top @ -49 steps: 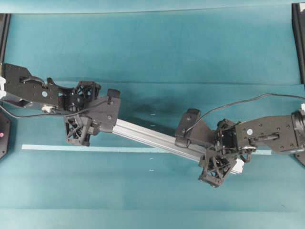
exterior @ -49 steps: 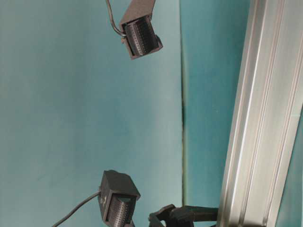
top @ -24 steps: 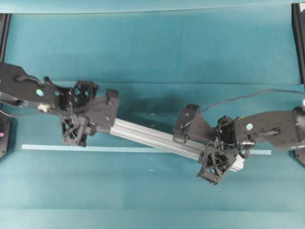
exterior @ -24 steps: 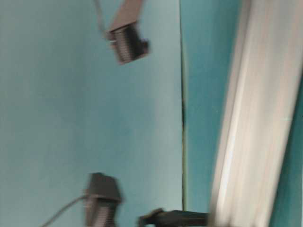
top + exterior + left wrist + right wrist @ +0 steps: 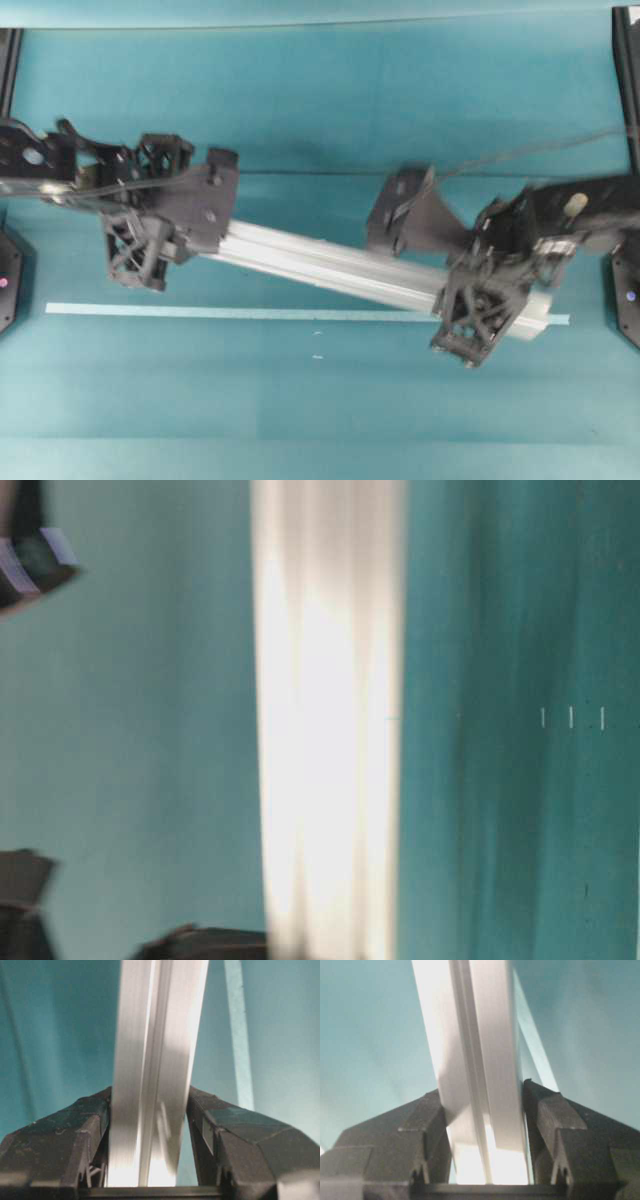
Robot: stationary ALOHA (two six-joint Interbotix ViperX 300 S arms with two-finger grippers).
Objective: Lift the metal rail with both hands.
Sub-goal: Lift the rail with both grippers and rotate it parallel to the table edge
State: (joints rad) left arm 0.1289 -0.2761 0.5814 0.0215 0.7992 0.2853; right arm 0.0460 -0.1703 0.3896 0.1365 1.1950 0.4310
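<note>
Rail (image 5: 330, 268) is off the desk (image 5: 320, 100) now: overhead it looks bigger and has shifted up-frame compared with a second ago, and the table-level view went from a sharp rail at the right edge to a bright blurred bar (image 5: 325, 720) mid-frame, so it's moving. It sits between both sets of jaws. Left jaws (image 5: 150, 1125) are clamped on it, one finger pressed to each long side, rail running straight out from the palm. Right jaws (image 5: 482, 1125) same: narrow gap filled entirely by the rail (image 5: 470, 1060), fingers flush on both faces. Overhead, the left jaws (image 5: 160, 245) hold near one end and the right jaws (image 5: 490, 300) near the other, the far tip poking just past the right jaws. Rail runs diagonally, the left-jaws end further up-frame than the right-jaws end; both ends appear to have come up together, no visible slip in either grip. Tape strip (image 5: 200, 312) stays flat on the desk below, now clear of the rail except near the right jaws, where they overlap in view. I'd judge the lift itself as underway and mostly achieved; what's left is keeping both ends level.
</note>
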